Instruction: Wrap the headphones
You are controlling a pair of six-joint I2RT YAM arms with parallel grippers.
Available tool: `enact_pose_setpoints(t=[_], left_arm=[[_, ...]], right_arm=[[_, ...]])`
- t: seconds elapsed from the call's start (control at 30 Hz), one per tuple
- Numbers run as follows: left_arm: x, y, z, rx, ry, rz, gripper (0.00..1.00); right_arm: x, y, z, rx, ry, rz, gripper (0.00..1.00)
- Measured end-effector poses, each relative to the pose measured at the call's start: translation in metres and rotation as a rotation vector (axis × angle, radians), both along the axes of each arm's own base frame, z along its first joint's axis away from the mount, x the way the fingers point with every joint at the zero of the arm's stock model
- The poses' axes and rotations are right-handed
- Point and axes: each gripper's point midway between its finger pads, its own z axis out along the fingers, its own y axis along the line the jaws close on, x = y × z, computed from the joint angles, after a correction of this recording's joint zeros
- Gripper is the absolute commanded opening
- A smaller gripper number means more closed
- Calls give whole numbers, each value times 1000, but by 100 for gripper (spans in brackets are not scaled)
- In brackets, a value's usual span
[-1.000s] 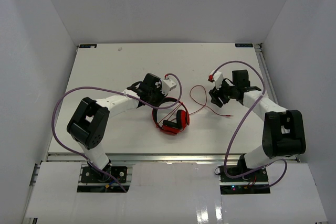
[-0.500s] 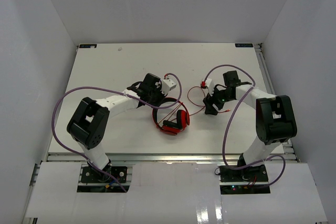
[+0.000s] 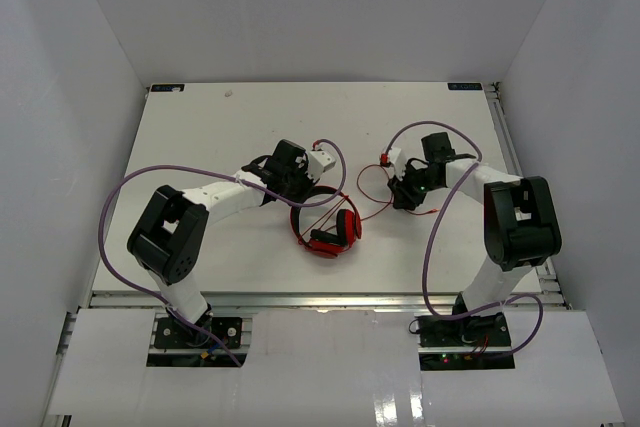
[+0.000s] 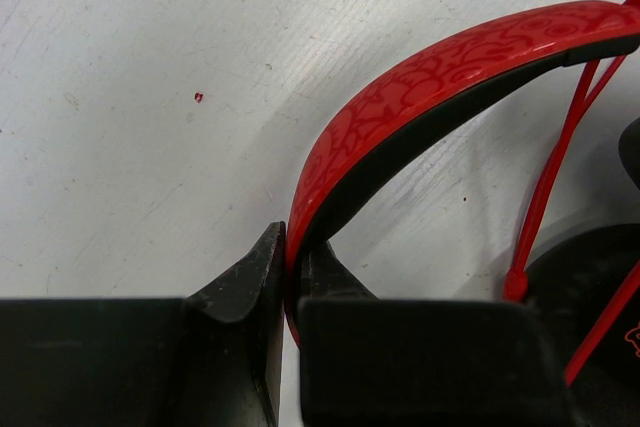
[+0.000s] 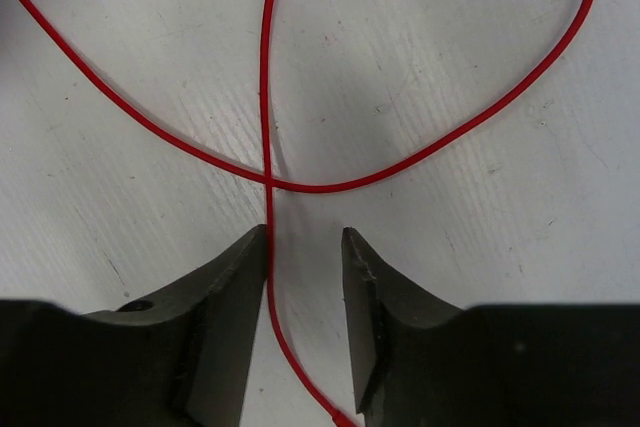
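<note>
Headphones (image 3: 327, 226) lie mid-surface (image 3: 220, 127), between arms. Left fingers (image 4: 248, 282) clamped on headband (image 4: 420, 72). Cable (image 5: 268, 97) loose, crossing itself; right fingers (image 5: 228, 292) parted, straddling 1 strand. Step, likely: cable pickup. Next: close on strand, lift, wind around headband.

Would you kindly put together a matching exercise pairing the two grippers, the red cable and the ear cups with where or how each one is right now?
Column one:
1. left gripper
2. right gripper
3. red cable
4. ear cups

Column two:
A. open, fingers either side of one strand
B. resting on the table between the two arms
C. shut on the headband
D. crossing itself in a loop

Pairs: 1-C, 2-A, 3-D, 4-B
</note>
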Motion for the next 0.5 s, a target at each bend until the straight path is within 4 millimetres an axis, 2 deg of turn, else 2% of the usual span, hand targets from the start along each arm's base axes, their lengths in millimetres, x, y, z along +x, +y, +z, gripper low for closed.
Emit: enact_pose_setpoints(t=[0.23,0.4,0.5], left_arm=[[-1,0,0,-5,9,10,0],[-2,0,0,-9,12,15,0],[-2,-1,0,-12,15,16,0]], right_arm=[[-2,5,0,-4,-3,16,11],[-8,6,3,3,13,26,8],[-10,10,25,25,5,44,8]])
